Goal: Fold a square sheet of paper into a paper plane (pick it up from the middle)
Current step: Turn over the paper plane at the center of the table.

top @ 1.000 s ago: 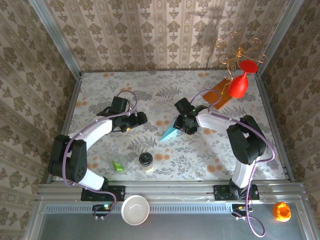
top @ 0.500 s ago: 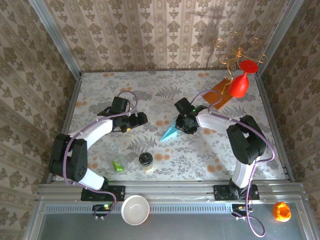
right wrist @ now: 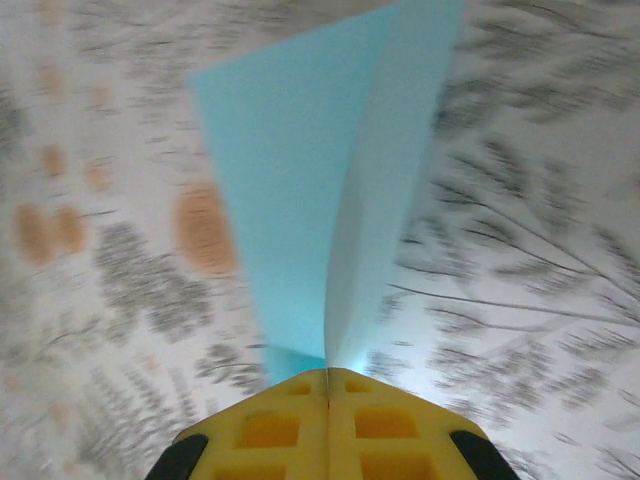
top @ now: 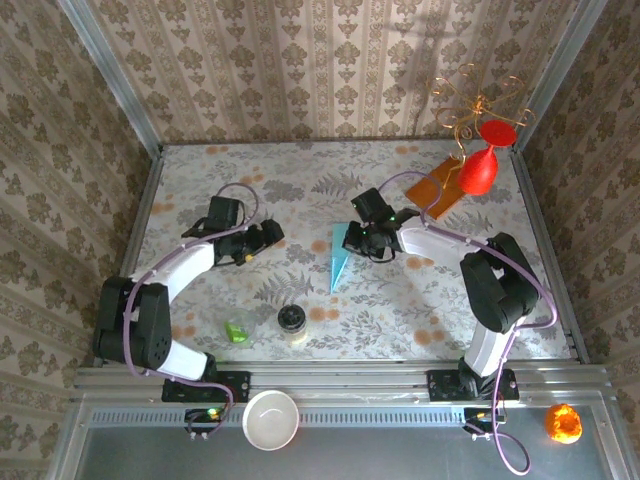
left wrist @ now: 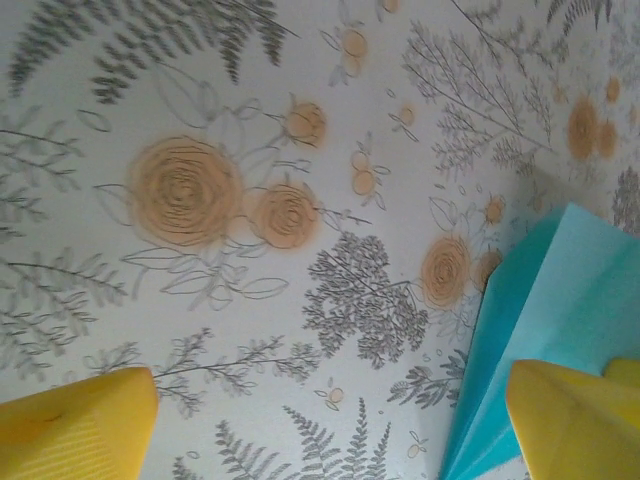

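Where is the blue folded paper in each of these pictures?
Top external: blue folded paper at the centre of the flowered table, tip toward the arms' bases.
Left wrist: the paper fills the lower right corner.
Right wrist: the paper runs up the middle from the shut right tool pinching it.
Shared landmark: the flowered table under it.

The paper plane [right wrist: 300, 200] is thin, matt light-blue paper, smooth with crisp creases. The right claw [right wrist: 328, 385] and left claw [left wrist: 325, 425] have matt yellow plastic fingers. The desk [top: 400, 310] is matt and flower-printed; the rail [top: 330, 378] low in the top view looks like brushed metal.
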